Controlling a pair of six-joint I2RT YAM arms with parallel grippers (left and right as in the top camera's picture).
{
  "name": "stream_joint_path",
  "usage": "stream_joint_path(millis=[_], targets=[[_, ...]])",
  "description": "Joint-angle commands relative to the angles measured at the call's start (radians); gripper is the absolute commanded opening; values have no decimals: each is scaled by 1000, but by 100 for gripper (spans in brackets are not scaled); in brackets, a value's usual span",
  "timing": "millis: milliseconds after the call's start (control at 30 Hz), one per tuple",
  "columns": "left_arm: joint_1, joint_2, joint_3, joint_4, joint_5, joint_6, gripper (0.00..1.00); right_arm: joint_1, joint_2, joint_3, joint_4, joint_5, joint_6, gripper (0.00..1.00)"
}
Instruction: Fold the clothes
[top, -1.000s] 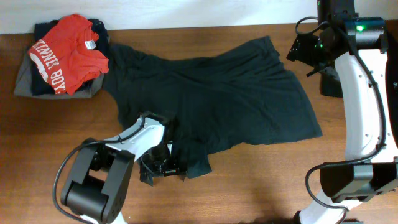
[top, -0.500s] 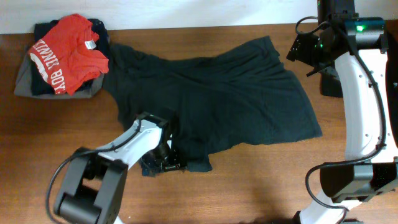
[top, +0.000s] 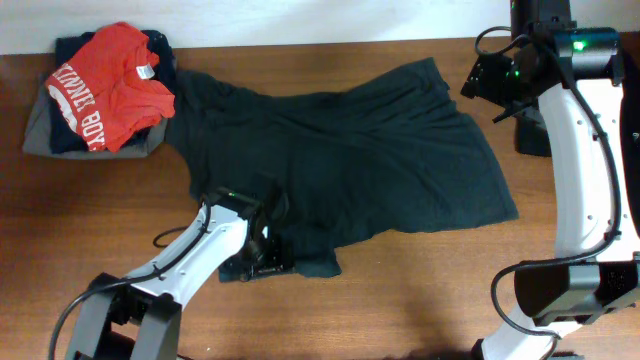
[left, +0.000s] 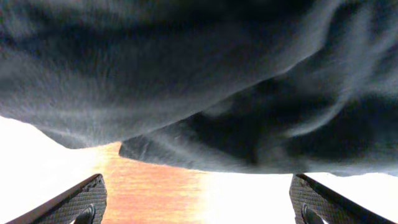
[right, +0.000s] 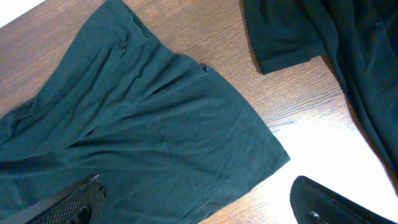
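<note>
The black T-shirt (top: 370, 160) lies spread on the wooden table with its plain dark side up; no lettering shows. A sleeve (top: 310, 262) sticks out at its near edge. My left gripper (top: 260, 256) is low at that sleeve. In the left wrist view its fingers (left: 199, 208) are open and empty, with the dark cloth (left: 186, 74) just ahead and bare table between them. My right gripper (top: 484, 84) hangs high over the shirt's far right corner. It is open and empty (right: 199, 208) above the shirt's hem (right: 143, 124).
A red tee with white lettering (top: 105, 85) lies on a pile of dark and grey clothes (top: 40, 130) at the far left corner. Dark cloth lies at the right edge. Bare wood (top: 430, 290) runs along the table's near side.
My left gripper has moved forward, away from the near edge, up to the shirt's near sleeve. The right arm has not moved; the shirt's near sleeve has shifted a little.
</note>
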Motion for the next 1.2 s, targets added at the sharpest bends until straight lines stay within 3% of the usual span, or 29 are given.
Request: stream_joint_path(millis=[0, 433, 700, 767, 867, 933, 967, 1000, 1167], targets=[[3, -8, -39, 27, -6, -19, 93, -6, -13, 8, 3, 16, 3, 99], [3, -8, -72, 171, -8, -68, 92, -6, -13, 8, 3, 17, 3, 99], [3, -3, -73, 183, -16, -106, 89, -6, -13, 8, 3, 17, 0, 99], [3, 0, -73, 182, -16, -105, 75, -6, -13, 8, 3, 17, 0, 99], [3, 0, -73, 178, -16, -105, 43, -6, -13, 8, 3, 17, 0, 99], [3, 0, -73, 167, -16, -105, 15, -6, -13, 8, 3, 17, 0, 99], [3, -1, -73, 160, -17, -105, 7, -6, -13, 8, 3, 17, 0, 99], [3, -1, -72, 153, -20, -105, 1, -6, -13, 8, 3, 17, 0, 99], [43, -14, -34, 67, -38, -105, 1, -6, -13, 8, 3, 17, 0, 99]])
